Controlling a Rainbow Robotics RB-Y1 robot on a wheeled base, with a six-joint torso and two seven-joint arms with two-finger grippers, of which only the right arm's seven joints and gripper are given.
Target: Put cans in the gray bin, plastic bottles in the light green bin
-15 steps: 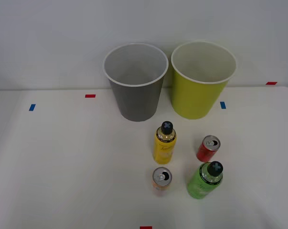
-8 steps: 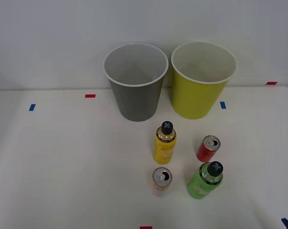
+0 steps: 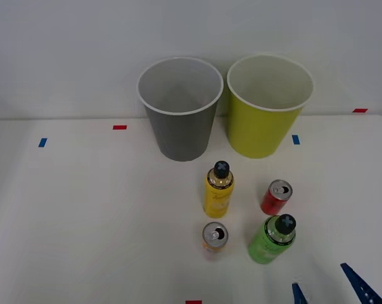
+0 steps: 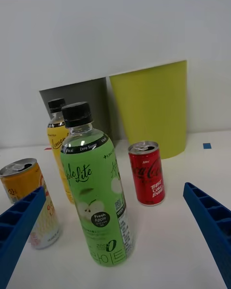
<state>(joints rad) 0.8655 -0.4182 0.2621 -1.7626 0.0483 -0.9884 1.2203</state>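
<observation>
Right pincer (image 3: 327,288) — spread wide, nothing held; I see both blue ribbed fingers coming in over the desk's near edge toward its right corner, tips aimed at the cluster.

Green bottle (image 3: 271,239) — standing upright on the desk (image 3: 83,221), just ahead of the fingertips and a little to my left of them. On the wrist camera it sits between the two fingers but off toward one of them, not centred.

Neighbours:
- red can (image 3: 276,197), upright, just behind the green bottle, apart from it
- orange can (image 3: 213,239), upright, beside the green bottle on its left, small gap
- yellow bottle (image 3: 218,189), upright, behind the orange can

Bins at the far edge, side by side: gray bin (image 3: 180,109) left, light green bin (image 3: 267,105) right. I can see nothing inside either.

My read: the step is the approach on the green bottle. To do it well I'd shift the wrist slightly left so the bottle centres in the gap, come in low enough to clamp the body rather than the narrow neck, and keep the left finger out of the orange can. Tall, light bottle; a glancing finger would likely tip it
</observation>
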